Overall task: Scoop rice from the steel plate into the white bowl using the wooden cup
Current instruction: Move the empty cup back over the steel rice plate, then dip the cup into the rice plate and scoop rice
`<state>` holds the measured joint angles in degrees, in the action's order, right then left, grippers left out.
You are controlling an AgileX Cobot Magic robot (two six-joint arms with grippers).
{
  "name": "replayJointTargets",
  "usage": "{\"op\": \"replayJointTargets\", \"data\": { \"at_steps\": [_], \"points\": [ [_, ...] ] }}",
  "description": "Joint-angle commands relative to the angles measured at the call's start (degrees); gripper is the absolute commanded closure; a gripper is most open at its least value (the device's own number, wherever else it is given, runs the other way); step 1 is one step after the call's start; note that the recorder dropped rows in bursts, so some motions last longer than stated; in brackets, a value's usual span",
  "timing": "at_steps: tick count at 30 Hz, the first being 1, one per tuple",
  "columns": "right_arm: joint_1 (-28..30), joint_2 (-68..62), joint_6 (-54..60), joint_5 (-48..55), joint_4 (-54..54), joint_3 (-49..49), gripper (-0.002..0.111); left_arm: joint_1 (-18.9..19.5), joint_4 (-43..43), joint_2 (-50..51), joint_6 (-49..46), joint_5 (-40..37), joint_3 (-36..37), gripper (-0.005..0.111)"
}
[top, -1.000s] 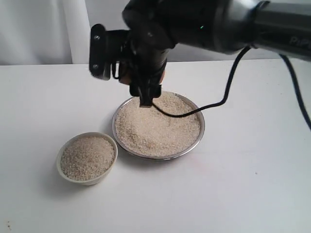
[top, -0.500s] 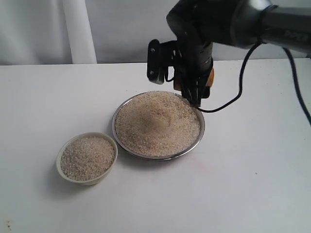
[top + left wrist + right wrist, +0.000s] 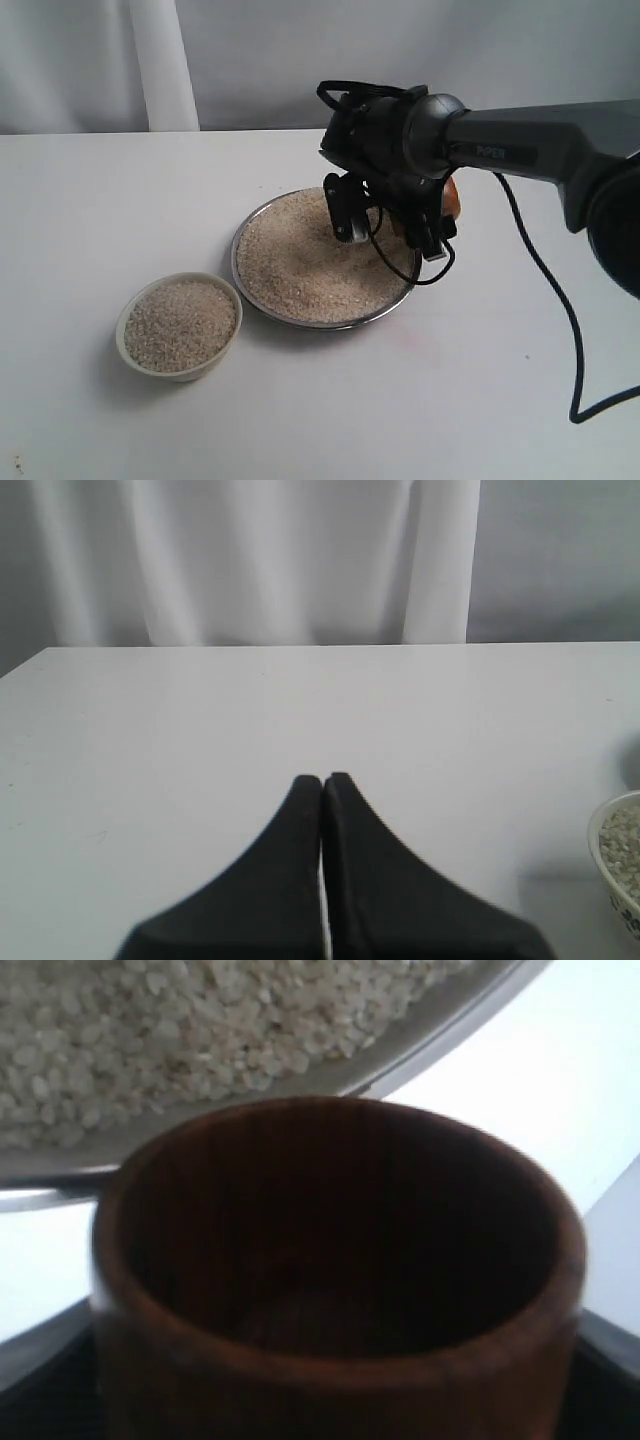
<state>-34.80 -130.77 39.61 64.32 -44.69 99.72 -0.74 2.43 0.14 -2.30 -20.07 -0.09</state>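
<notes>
The steel plate sits mid-table, heaped with rice. My right gripper hangs low over the plate's right rim, shut on the wooden cup, of which only a reddish sliver shows there. In the right wrist view the cup fills the frame, its dark inside showing no grains, its mouth just outside the plate's rim and the rice. The white bowl stands front left, full of rice. My left gripper is shut on nothing over bare table, with the bowl beside it.
A black cable trails from the right arm down to the table at the right. A white curtain and grey backdrop close off the far edge of the white table.
The right arm swung from above the plate's far left side across to its right rim and dropped lower, turning the cup with it. Plate, bowl and rice stayed put.
</notes>
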Motion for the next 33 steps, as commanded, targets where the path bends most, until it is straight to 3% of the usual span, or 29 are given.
{"op": "replayJointTargets", "data": {
  "at_steps": [1, 13, 21, 27, 33],
  "points": [
    [-1.05, -0.21, 0.61, -0.85, -1.49, 0.13, 0.108, -0.15, -0.02, -0.14, 0.22, 0.33, 0.09, 0.107],
    [-8.59, -1.92, 5.36, -0.34, -10.3, 0.13, 0.108, -0.15, -0.02, -0.14, 0.22, 0.33, 0.09, 0.107],
    [-9.23, -5.41, 4.92, 1.77, -10.72, 0.13, 0.108, -0.15, -0.02, -0.14, 0.22, 0.33, 0.09, 0.107],
    [-9.23, -5.64, 4.71, -3.61, -0.58, 0.13, 0.108, -0.15, -0.02, -0.14, 0.22, 0.33, 0.09, 0.107],
    [-9.11, -5.64, 0.13, -8.14, 2.21, 0.13, 0.108, -0.15, -0.02, -0.14, 0.22, 0.33, 0.09, 0.107]
  ]
}}
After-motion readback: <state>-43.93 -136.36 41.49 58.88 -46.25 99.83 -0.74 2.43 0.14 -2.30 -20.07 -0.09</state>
